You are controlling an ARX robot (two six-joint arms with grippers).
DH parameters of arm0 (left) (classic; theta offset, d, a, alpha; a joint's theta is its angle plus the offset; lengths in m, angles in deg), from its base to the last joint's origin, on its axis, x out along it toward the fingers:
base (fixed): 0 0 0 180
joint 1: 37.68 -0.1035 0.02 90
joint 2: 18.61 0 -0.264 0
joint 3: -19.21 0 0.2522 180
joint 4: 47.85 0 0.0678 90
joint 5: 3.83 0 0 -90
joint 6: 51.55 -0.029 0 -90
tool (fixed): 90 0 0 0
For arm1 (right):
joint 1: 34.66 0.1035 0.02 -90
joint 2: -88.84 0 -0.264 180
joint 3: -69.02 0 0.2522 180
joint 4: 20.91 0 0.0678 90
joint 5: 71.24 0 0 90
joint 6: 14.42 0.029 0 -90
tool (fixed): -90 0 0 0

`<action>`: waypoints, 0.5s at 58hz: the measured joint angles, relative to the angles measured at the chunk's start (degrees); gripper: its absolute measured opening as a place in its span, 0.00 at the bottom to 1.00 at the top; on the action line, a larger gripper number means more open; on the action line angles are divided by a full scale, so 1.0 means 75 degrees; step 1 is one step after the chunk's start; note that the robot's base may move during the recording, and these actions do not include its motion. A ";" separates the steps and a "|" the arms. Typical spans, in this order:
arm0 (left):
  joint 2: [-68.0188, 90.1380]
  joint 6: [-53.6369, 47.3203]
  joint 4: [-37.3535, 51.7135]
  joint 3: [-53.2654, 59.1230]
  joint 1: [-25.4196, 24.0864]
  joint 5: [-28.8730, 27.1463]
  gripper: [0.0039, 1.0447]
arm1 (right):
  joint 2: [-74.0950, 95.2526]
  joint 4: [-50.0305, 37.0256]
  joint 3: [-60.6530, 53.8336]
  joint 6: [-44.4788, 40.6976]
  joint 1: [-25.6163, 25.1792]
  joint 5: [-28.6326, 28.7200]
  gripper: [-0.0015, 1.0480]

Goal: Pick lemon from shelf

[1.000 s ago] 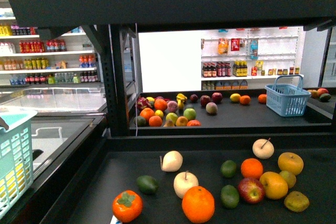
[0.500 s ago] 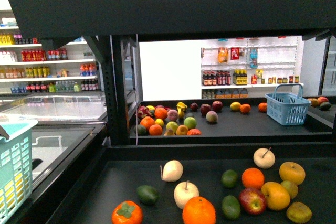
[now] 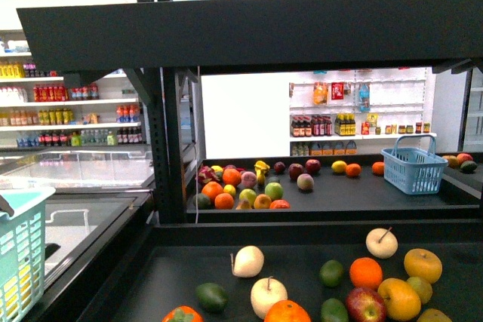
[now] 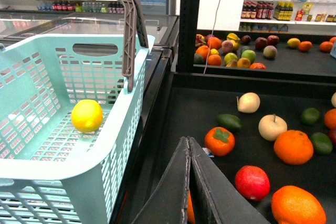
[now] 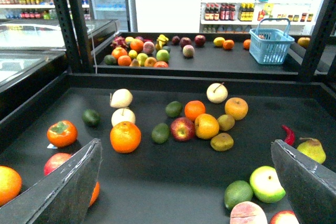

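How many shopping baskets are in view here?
2: a mint-green basket at the robot's left beside the near tray; a blue basket on the far tray, right side.

black overhang point(image 3: 249, 32) above, fruit-crowded shelf point(image 5: 157, 182)

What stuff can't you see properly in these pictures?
- Persimmon, front view: cut off by the bottom edge.
- Left gripper, left wrist view: an orange fruit is mostly hidden behind its shut fingers.
- Bottles on the far white shelves, front view: too small to read.
- Peach, right wrist view: cut by the bottom edge.
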 joint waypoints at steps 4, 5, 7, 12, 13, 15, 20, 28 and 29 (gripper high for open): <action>-0.0411 0.0000 -0.0353 0.0000 -0.0029 0.0079 0.02 | 0.0000 0.0000 0.0000 0.0000 0.0000 -0.0003 0.93; -0.0507 0.0000 -0.0452 0.0000 -0.0029 0.0079 0.02 | 0.0000 0.0000 -0.0003 0.0000 0.0000 -0.0003 0.93; -0.0641 0.0000 -0.0583 0.0000 -0.0032 0.0082 0.02 | 0.0000 0.0000 -0.0003 0.0000 0.0003 -0.0003 0.93; -0.0901 0.0000 -0.0851 0.0000 -0.0035 0.0082 0.02 | 0.0000 0.0000 -0.0003 0.0000 0.0000 0.0000 0.93; -0.0962 0.0000 -0.0906 0.0000 -0.0035 0.0082 0.02 | 0.0000 0.0000 -0.0003 0.0000 0.0000 0.0000 0.93; -0.1078 0.0000 -0.1014 0.0000 -0.0035 0.0082 0.02 | 0.0000 0.0000 0.0000 0.0000 0.0003 0.0000 0.93; -0.1306 0.0000 -0.1244 0.0000 -0.0035 0.0079 0.02 | 0.0000 0.0000 -0.0003 0.0000 0.0000 -0.0003 0.93; -0.1638 0.0000 -0.1571 0.0000 -0.0035 0.0082 0.02 | 0.0000 0.0000 -0.0003 0.0000 0.0000 -0.0003 0.93; -0.1658 0.0000 -0.1591 0.0000 -0.0035 0.0082 0.02 | 0.0000 0.0000 -0.0003 0.0000 0.0000 0.0000 0.93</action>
